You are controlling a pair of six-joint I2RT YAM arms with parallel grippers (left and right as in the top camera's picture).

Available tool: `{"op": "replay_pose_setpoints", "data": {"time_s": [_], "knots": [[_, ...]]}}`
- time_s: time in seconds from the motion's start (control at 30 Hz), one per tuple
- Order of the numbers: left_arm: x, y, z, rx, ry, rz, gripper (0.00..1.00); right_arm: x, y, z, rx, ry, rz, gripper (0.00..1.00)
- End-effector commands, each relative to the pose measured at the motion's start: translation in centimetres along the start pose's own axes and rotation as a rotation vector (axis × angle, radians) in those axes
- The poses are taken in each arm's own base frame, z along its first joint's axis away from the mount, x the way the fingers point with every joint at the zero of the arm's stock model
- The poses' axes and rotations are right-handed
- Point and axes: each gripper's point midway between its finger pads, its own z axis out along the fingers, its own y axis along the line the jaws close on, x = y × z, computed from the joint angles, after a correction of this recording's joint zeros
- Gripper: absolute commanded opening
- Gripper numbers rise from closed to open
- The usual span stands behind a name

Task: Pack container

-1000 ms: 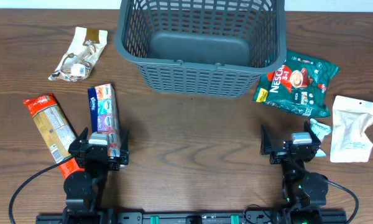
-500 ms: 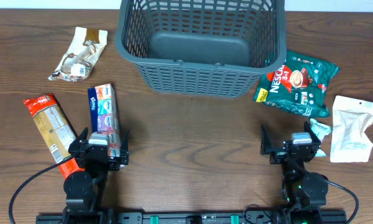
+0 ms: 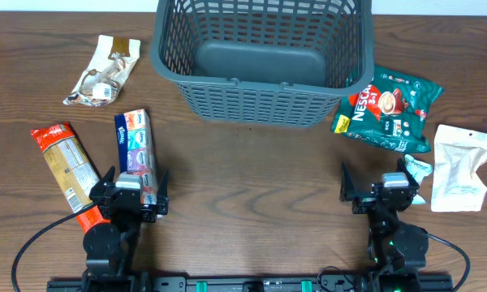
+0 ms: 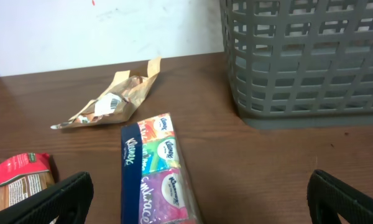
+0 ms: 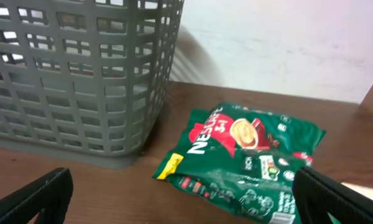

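Grey plastic container (image 3: 260, 61), slotted lattice sides, solid floor, thick rim

We find no change between the earlier overhead pictures and now; nothing in the frame has shifted. The basket (image 3: 260, 104) at upper middle, the tissue pack (image 3: 135, 144) at left and the green coffee packet (image 3: 387, 109) at right lie where they lay. The left gripper (image 3: 132, 185) at lower left and the right gripper (image 3: 379, 183) at lower right remain spread wide.
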Motion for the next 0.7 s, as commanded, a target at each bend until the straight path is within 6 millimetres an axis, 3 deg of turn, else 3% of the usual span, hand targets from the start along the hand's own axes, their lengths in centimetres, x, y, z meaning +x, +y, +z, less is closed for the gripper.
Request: {"op": "replay_pose_setpoints", "data": {"time_s": [0.0, 0.17, 0.33, 0.5, 0.67], "knots": [[1.4, -0.2, 0.2, 0.007, 0.046, -0.033, 0.99, 0.6, -0.2, 0.2, 0.015, 0.021, 0.171, 0.99], [1.8, -0.2, 0.3, 0.004, 0.064, -0.154, 0.99, -1.8, 0.5, -0.4, -0.034, 0.046, 0.294, 0.99], [2.2, -0.3, 0.4, 0.003, 0.082, -0.186, 0.99, -7.2, -1.4, -3.0, 0.05, 0.173, 0.291, 0.99], [2.3, -0.3, 0.4, 0.003, 0.087, -0.19, 0.99, -12.9, -2.9, -6.1, 0.121, 0.362, 0.276, 0.99], [2.3, -0.3, 0.4, 0.003, 0.088, -0.19, 0.99, -15.2, -3.3, -8.0, 0.141, 0.634, 0.245, 0.99]]}}
